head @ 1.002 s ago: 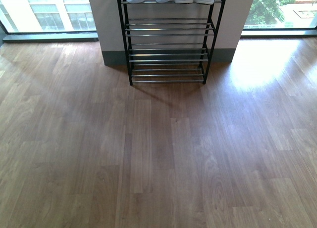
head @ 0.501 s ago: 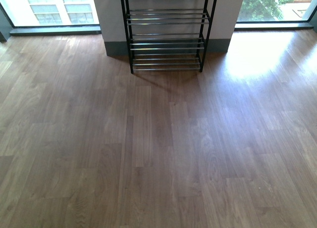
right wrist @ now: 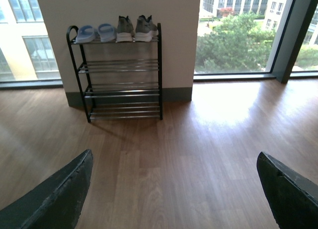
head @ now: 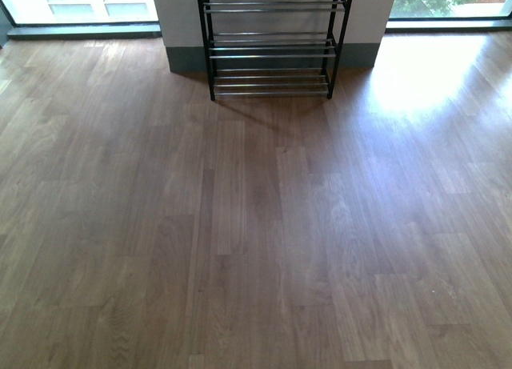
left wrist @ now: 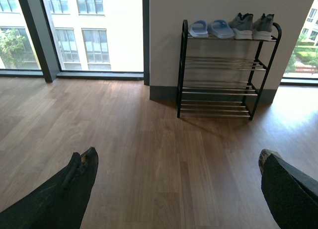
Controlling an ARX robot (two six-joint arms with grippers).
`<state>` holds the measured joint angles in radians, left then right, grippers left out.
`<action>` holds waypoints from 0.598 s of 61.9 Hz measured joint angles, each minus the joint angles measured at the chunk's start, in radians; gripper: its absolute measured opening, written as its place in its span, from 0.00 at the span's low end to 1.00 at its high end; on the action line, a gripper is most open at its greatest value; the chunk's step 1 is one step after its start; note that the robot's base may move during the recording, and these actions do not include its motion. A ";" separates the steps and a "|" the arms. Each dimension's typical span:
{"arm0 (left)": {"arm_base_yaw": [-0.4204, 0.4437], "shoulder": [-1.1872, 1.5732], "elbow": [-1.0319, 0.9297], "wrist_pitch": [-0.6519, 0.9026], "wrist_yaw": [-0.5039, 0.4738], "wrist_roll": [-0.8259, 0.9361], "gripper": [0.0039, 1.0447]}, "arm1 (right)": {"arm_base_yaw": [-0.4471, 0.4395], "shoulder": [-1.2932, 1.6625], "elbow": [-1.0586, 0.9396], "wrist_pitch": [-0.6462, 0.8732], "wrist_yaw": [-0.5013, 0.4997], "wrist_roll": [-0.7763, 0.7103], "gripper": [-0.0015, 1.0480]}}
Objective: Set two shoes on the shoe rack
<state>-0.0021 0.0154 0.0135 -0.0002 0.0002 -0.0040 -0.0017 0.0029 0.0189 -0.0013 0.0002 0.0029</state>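
The shoe rack (head: 270, 41) stands against the white wall pillar; the front view shows only its lower tiers. In the left wrist view the shoe rack (left wrist: 221, 75) carries two grey sneakers (left wrist: 253, 26) and two pale blue slides (left wrist: 210, 29) side by side on its top tier. From the right wrist camera the same rack (right wrist: 121, 75) holds the sneakers (right wrist: 135, 28) and slides (right wrist: 97, 33) on top. My left gripper (left wrist: 179, 162) is open over bare floor, far from the rack. My right gripper (right wrist: 174, 162) is open too, holding nothing.
Brown wooden floor (head: 256, 225) stretches from me to the rack. Floor-to-ceiling windows (left wrist: 74, 30) flank the pillar on both sides, with dark frames (right wrist: 285, 35). A grey skirting strip (head: 186, 59) runs along the pillar's base.
The front view has tipped downward: the rack has slid up the picture, and its top tier with the shoes has left that view. More floor fills the frame.
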 joint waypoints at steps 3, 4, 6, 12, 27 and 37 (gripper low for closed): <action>0.000 0.000 0.000 0.000 0.000 0.000 0.91 | 0.000 0.000 0.000 0.000 0.000 0.000 0.91; 0.000 0.000 0.000 0.000 0.000 0.000 0.91 | 0.000 0.000 0.000 0.000 0.000 0.000 0.91; 0.000 0.000 0.000 0.000 0.000 0.000 0.91 | 0.000 0.000 0.000 0.000 0.000 0.000 0.91; 0.000 0.000 0.000 0.000 0.000 0.000 0.91 | 0.000 0.000 0.000 0.000 0.000 0.000 0.91; 0.000 0.000 0.000 0.000 0.000 0.000 0.91 | 0.000 0.000 0.000 0.000 0.000 0.000 0.91; 0.000 0.000 0.000 0.000 0.000 0.000 0.91 | 0.000 0.000 0.000 0.000 0.000 0.000 0.91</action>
<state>-0.0021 0.0154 0.0139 -0.0002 0.0002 -0.0044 -0.0017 0.0029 0.0189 -0.0013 -0.0002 0.0029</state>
